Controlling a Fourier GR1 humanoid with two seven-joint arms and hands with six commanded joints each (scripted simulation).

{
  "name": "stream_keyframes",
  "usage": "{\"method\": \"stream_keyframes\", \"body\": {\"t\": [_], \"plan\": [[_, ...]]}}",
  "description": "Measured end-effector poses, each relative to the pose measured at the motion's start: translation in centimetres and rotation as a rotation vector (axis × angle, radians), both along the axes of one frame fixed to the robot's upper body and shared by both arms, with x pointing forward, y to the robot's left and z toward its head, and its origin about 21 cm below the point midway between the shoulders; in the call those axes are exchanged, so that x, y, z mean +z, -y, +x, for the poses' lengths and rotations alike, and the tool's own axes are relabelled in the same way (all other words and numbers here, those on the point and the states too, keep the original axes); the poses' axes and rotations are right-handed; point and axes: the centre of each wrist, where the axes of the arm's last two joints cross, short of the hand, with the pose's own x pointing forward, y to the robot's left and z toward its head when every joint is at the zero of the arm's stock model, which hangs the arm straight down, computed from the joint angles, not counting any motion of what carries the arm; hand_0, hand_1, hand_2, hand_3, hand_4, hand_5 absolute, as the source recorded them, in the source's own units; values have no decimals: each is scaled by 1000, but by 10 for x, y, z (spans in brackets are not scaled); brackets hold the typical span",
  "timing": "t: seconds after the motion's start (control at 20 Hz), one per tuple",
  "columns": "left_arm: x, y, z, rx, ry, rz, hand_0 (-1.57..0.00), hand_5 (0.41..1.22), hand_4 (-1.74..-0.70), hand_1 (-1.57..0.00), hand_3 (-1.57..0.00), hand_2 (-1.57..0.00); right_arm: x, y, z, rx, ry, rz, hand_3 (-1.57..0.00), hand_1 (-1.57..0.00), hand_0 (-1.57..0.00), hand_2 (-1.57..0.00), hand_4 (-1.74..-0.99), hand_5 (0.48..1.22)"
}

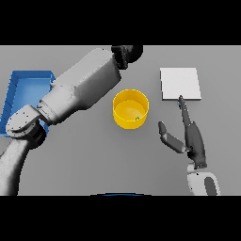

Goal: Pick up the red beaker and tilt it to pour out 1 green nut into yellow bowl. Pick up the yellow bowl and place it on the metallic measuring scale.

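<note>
A plain grey desk (84, 160) filled the view, with nothing on it but a few things spread across its far half. Near the middle stood the yellow bowl (131, 109), upright, its round mouth facing straight up. Inside it, low against the near wall and a little right of centre, lay one small green nut (137, 118); too small to tell how it was turned. The rest of the bowl's floor was bare yellow.

To the right of the bowl and further back lay the scale (180, 84), a flat pale square plate sitting square to the desk's edges, clearly apart from the bowl. At the far left was a blue tray (23, 80) with raised walls, its long side running away from the robot; the left arm covered its near right corner, and what could be seen of its inside held nothing.

The left arm reached diagonally up from the lower left across the tray, passing behind the bowl. Its left hand (127, 52) was a dark lump at the top edge, and I could not tell how it was set or whether it held anything. The red beaker was not visible.

The right hand (193, 139) hovered to the right of the bowl, apart from it, its fingers (183, 110) straight and relaxed, pointing away toward the scale's near edge, thumb spread out to the left, holding nothing.
</note>
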Motion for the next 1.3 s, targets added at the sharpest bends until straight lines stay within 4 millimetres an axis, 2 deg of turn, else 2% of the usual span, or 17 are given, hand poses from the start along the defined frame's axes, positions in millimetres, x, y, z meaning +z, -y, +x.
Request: {"method": "stream_keyframes", "body": {"t": [0.05, 0.2, 0.25, 0.4, 0.5, 0.6, 0.7, 0.8, 0.95, 1.15, 1.3], "plan": [[16, -4, 6, 39, 17, -64, -1571, 1221, -1733, -1571, -1023, -1571, 1, 2, 1, -3, 2, -3, 1, 1, 1, 1, -1028, 680], [49, -33, 24, 112, -5, -225, -1571, 1221, -1729, -1571, -1290, -1571, 2, -1, 2, 2, -19, 24, 1, 1, 1, 1, -1001, 683], [64, -42, 30, 173, -15, -306, -1571, 1221, -1731, -1571, -1346, -1571, 2, -1, 0, 11, 7, 16, 1, 1, 1, 1, -996, 681], [89, -79, 43, 353, -28, -576, -1571, 1221, -1736, -1571, -1431, -1571, 1, -3, 1, 8, 1, 16, 1, 1, 1, 1, -999, 665], [101, -116, 50, 448, -25, -770, -1571, 1221, -1738, -1571, -1448, -1571, -2, -1, 2, 6, -13, 33, 1, 1, 1, 1, -1006, 669], [100, -159, 55, 559, -16, -953, -1571, 1221, -1739, -1571, -1453, -1571, -2, -4, 2, 9, -8, 54, 1, 1, 1, 1, -1002, 666], [95, -198, 56, 627, 8, -1125, -1571, 1221, -1740, -1571, -1435, -1571, -1, -6, 7, 15, -20, 67, 1, 1, 1, 1, -1012, 659], [75, -241, 55, 752, 41, -1278, -1571, 1221, -1740, -1571, -1412, -1571, -2, -3, 6, 9, -22, 61, 1, 1, 1, 1, -1034, 655], [51, -282, 47, 895, 87, -1482, -1571, 1221, -1741, -1571, -1441, -1571, -3, -3, 5, 16, -17, 42, 1, 1, 1, 1, -1057, 652], [5, -318, 32, 1035, 105, -1723, -1571, 1221, -1741, -1571, -1470, -1571, -1, -5, 6, 13, -11, 13, 1, 1, 1, 1, -1048, 651], [-20, -325, 17, 1067, 86, -1845, -1571, 1221, -1741, -1571, -1479, -1571, -1, -4, 7, -3, -23, -23, 1, 1, 1, 1, -1046, 649]]}}
